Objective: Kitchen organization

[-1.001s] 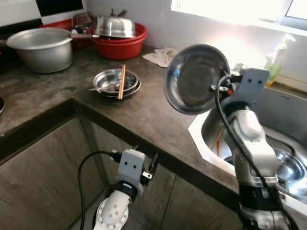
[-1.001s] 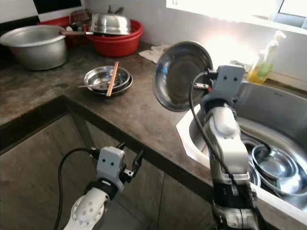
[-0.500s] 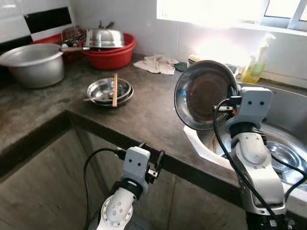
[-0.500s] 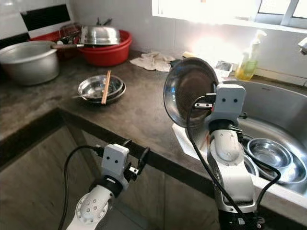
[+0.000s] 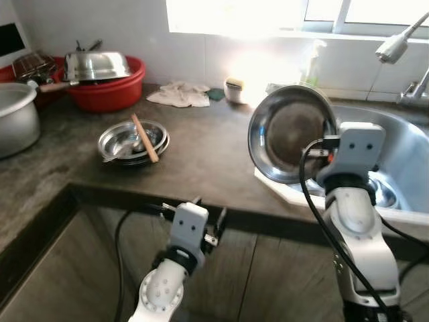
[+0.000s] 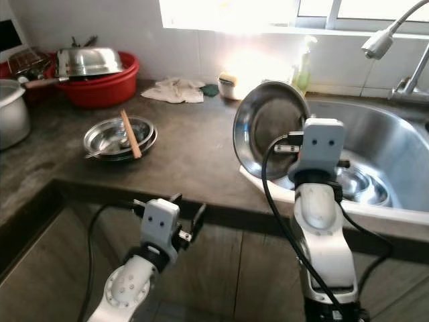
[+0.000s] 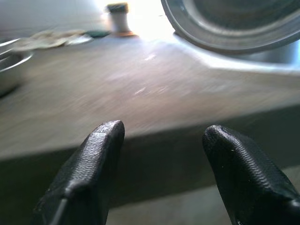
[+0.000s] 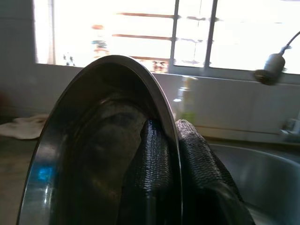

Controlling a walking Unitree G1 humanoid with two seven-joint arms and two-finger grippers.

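Observation:
My right gripper (image 8: 166,157) is shut on the rim of a steel bowl (image 5: 289,133), one finger inside it and one outside. It holds the bowl upright on edge over the left corner of the sink (image 5: 405,157). More steel bowls (image 6: 362,184) lie in the sink basin. A stack of steel bowls (image 5: 133,139), with a chopstick and a spoon across it, sits on the dark counter (image 5: 201,154) to the left. My left gripper (image 7: 161,140) stands open, low in front of the counter's edge, with nothing between its fingers.
A red basin (image 5: 102,90) carrying a steel lid stands at the back left, with a large grey pot (image 5: 12,117) at the far left. A white cloth (image 5: 179,94), a small cup (image 5: 234,89) and a soap bottle (image 6: 303,64) line the wall. A faucet (image 5: 401,39) rises at the right.
The whole picture has swung to the left, so the camera turned. The right gripper keeps the bowl, now lower by the sink's corner. The left arm stays low.

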